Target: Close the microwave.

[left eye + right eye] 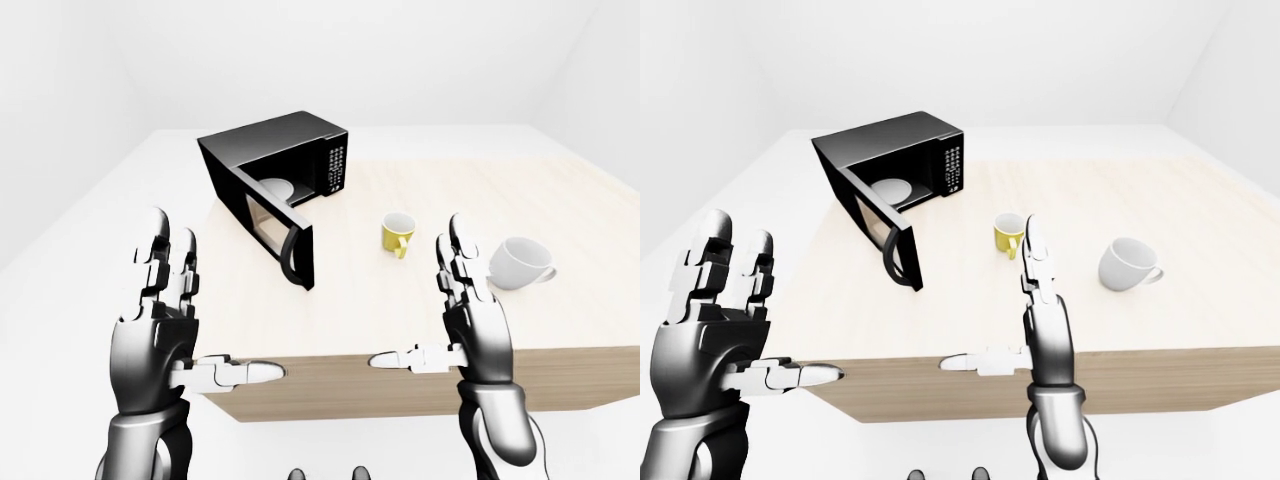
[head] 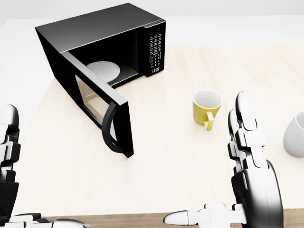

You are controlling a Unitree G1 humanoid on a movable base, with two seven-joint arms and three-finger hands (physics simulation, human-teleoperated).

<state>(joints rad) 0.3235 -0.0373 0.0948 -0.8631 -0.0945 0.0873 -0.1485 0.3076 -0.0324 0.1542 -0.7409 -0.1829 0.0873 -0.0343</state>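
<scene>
A black microwave point(image 2: 109, 35) stands at the upper left of the wooden table point(image 2: 161, 156). Its door point(image 2: 97, 102) is swung wide open toward me, with a curved handle point(image 2: 108, 133) at its free end; a white turntable plate point(image 2: 103, 71) shows inside. My left hand point(image 1: 175, 330) is open, fingers up, held at the table's near left corner, below and left of the door. My right hand point(image 1: 455, 310) is open, fingers up, at the table's near edge, right of the door. Neither hand touches the microwave.
A yellow mug point(image 2: 207, 107) stands on the table right of the door. A white mug point(image 1: 520, 264) stands upright further right. The table's near edge point(image 1: 420, 385) runs just behind my hands. White floor and walls surround the table.
</scene>
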